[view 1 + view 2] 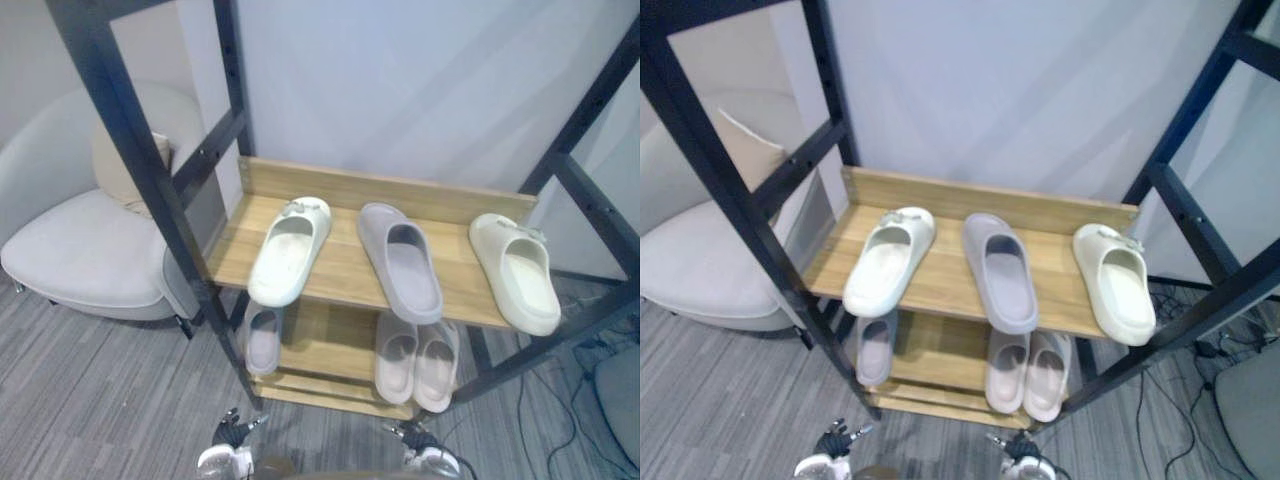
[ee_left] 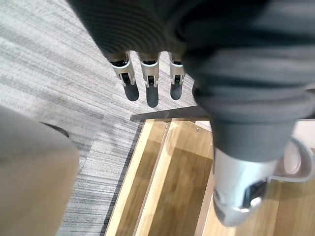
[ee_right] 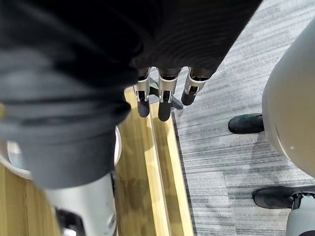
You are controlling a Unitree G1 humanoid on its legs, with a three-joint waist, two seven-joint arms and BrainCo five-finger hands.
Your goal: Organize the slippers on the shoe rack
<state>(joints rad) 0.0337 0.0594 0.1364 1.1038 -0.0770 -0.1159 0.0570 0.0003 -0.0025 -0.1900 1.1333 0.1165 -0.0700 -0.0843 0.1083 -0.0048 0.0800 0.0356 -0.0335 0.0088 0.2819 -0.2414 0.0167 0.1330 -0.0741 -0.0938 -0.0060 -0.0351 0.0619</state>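
Wooden shoe rack [image 1: 345,268] carries cream and grey slippers [image 1: 290,250].

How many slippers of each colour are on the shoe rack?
Cream slippers: 2
Grey slippers: 2
Pale pink slippers: 2
Total: 6

Nothing readable here, honestly. The cream slipper [image 1: 290,250] at middle left of the frame has a small ornament [image 1: 297,208] on its strap, and the other cream slipper [image 1: 515,272] at the right has one too, but both are too small to tell any lettering. The grey slipper [image 1: 400,262] and the shoe rack [image 1: 380,187] show no print I can make out.
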